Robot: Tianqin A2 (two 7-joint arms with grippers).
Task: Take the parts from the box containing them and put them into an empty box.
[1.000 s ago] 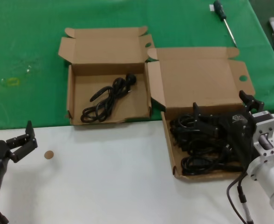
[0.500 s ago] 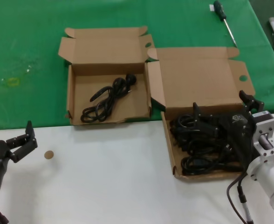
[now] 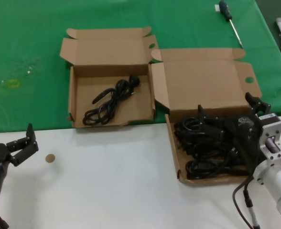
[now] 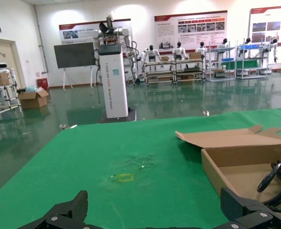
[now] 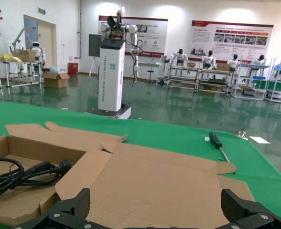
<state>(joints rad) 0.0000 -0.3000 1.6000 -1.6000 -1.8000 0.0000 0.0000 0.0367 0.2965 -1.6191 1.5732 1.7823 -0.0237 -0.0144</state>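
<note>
The right end effector [image 3: 226,121] is hanging low over the wider cardboard box [image 3: 175,155], which is sitting near the right edge of the desk [image 3: 112,181], half on the white surface and half on the green cloth [image 3: 26,43]. Its fingers are standing spread wide apart, gripping nothing, with the tips just above the heap of black power cords [image 3: 202,150] filling that box. Whether the fingertips are touching the cords cannot be told. The box's big lid [image 3: 202,83] is lying open and flat behind it, with a round hole near its right flap.

The narrower box [image 3: 72,102] is sitting just to the left of the wider one, on the green cloth, their side walls nearly touching. One looped cord [image 3: 111,100] is lying inside it, running from the front left corner toward the back right.

The left end effector [image 3: 22,143] is waiting at the left edge of the desk, above the white surface, fingers parted and empty. A small round brown disc [image 3: 49,158] is lying just beside it.

A screwdriver [image 3: 229,19] is lying near the far right corner of the cloth, well apart from both boxes.
</note>
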